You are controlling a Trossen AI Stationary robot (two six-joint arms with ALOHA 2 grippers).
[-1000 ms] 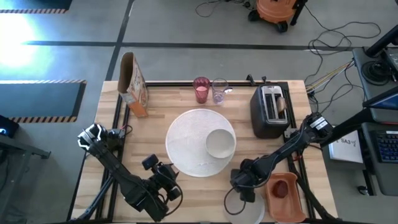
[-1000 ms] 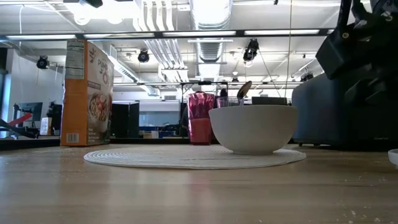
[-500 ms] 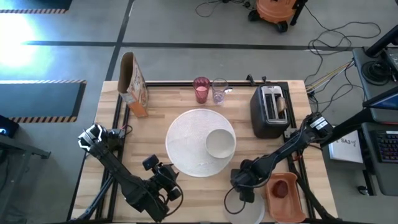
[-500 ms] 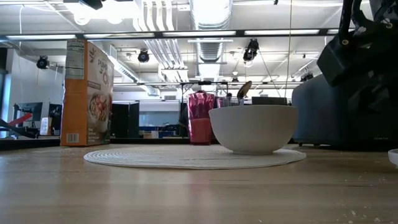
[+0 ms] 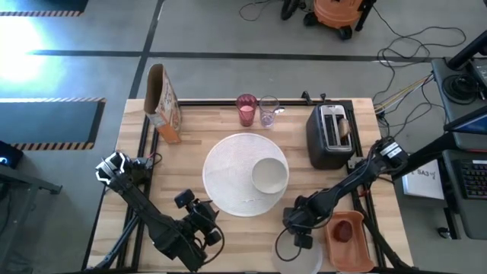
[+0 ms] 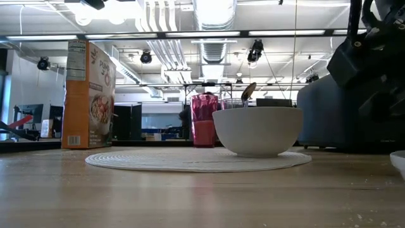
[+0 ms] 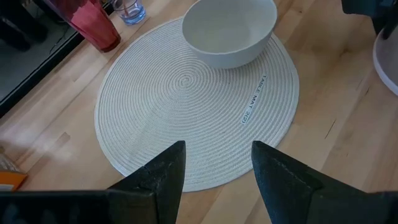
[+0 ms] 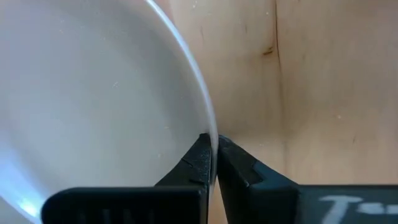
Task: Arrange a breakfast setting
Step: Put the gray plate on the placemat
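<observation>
Reading "TABLE MAT" on woven mat (image 7: 186, 99) label

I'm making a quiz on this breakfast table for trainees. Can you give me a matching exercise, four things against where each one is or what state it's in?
Things:
1. white bowl
2. pink cup
3. small white plate
4. cereal box

Places or states:
A. rim pinched by the right gripper, at the near edge of the table
B. standing at the far left corner of the table
C. resting on the round woven mat
D. beside the clear glass, at the far edge

Pairs: 1-C, 2-D, 3-A, 4-B
</observation>
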